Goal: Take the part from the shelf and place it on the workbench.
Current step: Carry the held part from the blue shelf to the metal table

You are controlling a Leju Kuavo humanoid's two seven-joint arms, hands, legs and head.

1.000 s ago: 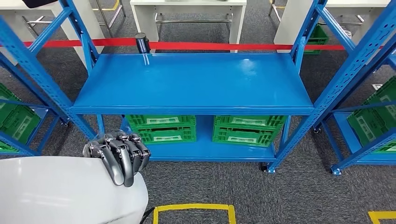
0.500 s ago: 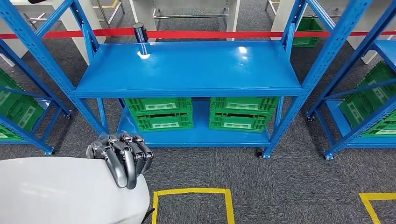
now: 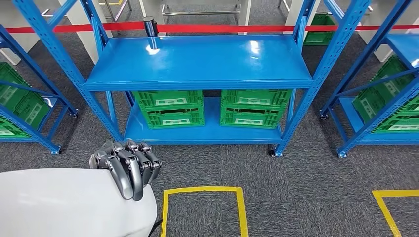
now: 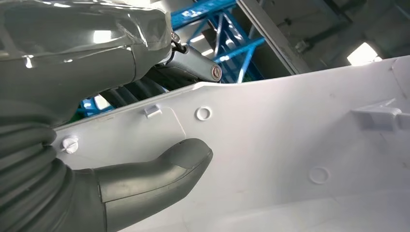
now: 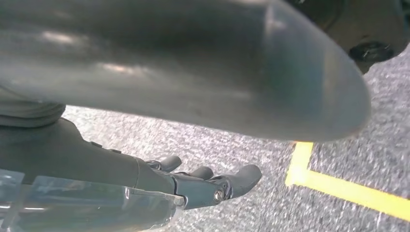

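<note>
The view has drawn back from the shelf [image 3: 200, 61]; left hand [image 3: 126, 165] still grips the white part [image 3: 69, 202].

Three blue shelf racks [image 3: 200, 61] stand in view. Four green crates [image 3: 170, 107] sit under the middle one. Two yellow floor squares [image 3: 202, 189] show.

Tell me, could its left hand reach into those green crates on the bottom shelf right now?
Probably not: the left hand already grips a large white part, and the green crates sit across open carpet, under the upper shelf.
</note>
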